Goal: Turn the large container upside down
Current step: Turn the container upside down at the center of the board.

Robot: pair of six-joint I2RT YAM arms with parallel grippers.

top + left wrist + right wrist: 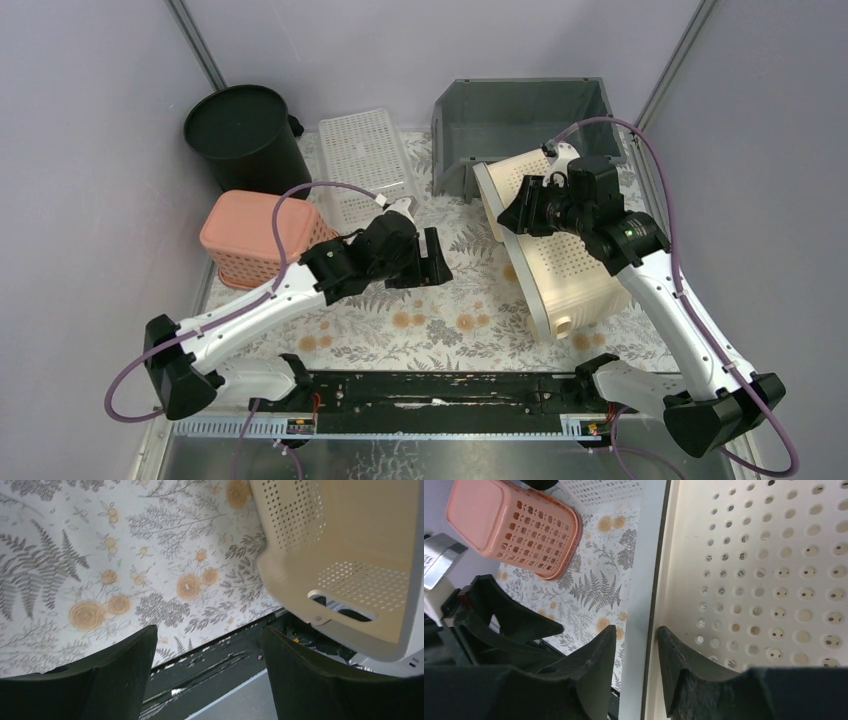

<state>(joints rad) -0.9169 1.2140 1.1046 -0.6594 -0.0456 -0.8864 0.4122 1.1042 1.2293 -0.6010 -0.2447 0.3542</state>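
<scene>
On floral mat [440, 310], cream perforated container [560, 275], tilted

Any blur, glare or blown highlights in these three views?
Top external: even, soft light, sharp throughout, no hard shadows. Left wrist: tablecloth crisp, cream basket bright but not clipped, left hand's fingers dark and soft. Right wrist: basket perforations sharp, right hand's fingers near-black, little detail.

left arm: stretched forward, low | left tool [432, 262]: jaws wide apart, nothing between | right arm: raised, elbow bent, wrist turned leftward | right tool [516, 208]: fingers narrowed astride cream basket [562, 272] wall, clamp unconfirmed
</scene>
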